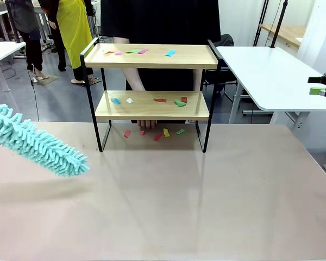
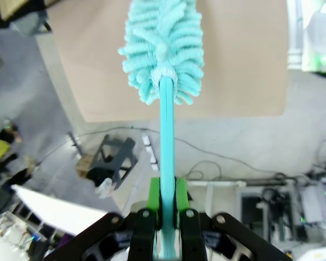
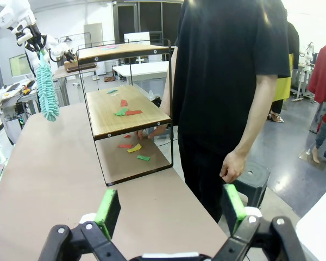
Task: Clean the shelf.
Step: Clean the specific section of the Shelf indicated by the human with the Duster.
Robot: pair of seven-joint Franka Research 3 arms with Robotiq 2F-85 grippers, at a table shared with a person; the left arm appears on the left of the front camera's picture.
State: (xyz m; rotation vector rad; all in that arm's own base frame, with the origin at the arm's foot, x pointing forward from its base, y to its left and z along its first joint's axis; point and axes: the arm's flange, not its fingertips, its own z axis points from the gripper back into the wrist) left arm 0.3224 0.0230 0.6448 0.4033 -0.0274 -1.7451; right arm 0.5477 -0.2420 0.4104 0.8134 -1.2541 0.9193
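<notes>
Left end effector (image 2: pixel 167 197) grips the teal duster (image 2: pixel 162 49) by its handle; right end effector (image 3: pixel 170 205) gapes wide, empty.

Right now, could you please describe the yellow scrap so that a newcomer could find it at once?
Find the shelf at the far side of the table. Beneath its lower board, paper scraps lie on the tabletop. The yellow scrap lies between a red scrap and a green scrap, and is the only yellow one there.
</notes>
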